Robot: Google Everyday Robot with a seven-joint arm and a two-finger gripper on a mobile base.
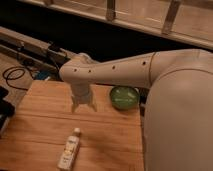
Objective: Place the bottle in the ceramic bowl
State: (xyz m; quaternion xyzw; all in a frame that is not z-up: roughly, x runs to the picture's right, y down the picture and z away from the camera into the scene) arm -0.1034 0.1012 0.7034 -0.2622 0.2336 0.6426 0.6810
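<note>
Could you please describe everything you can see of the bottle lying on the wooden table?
The bottle is small, slim and white, plastic by its look, with a white cap and a pale yellowish label. It lies on its side on the wooden table, on the near side, cap pointing toward the gripper. Only the table touches it: the gripper hangs beyond it, fingers open and empty, and the green ceramic bowl sits apart at the far right.

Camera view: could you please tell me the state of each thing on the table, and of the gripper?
bottle: lying flat on the table, cap on, not held.
ceramic bowl: upright, looks empty, near the table's far right corner.
gripper: fingers open, holding nothing, pointing down above the table, left of the bowl.
</note>
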